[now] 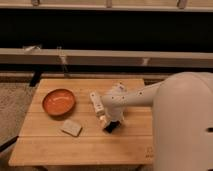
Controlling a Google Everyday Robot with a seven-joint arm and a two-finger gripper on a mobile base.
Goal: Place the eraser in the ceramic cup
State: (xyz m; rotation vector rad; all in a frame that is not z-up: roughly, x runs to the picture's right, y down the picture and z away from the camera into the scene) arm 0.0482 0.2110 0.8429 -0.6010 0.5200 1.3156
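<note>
My gripper (109, 121) hangs low over the middle of the wooden table (130, 145), at the end of the white arm that reaches in from the right. A small black block, the eraser (111, 127), shows right under the gripper's tip, touching or just above the table top. A thin pen-like object lies just behind the arm toward the table's back edge, partly hidden by the arm.
A shallow orange bowl (59, 101) sits at the left of the table. A beige sponge-like block (71, 128) lies in front of it. A long white stick-shaped object (94, 103) lies just left of the gripper. The robot's white body (185, 130) fills the right.
</note>
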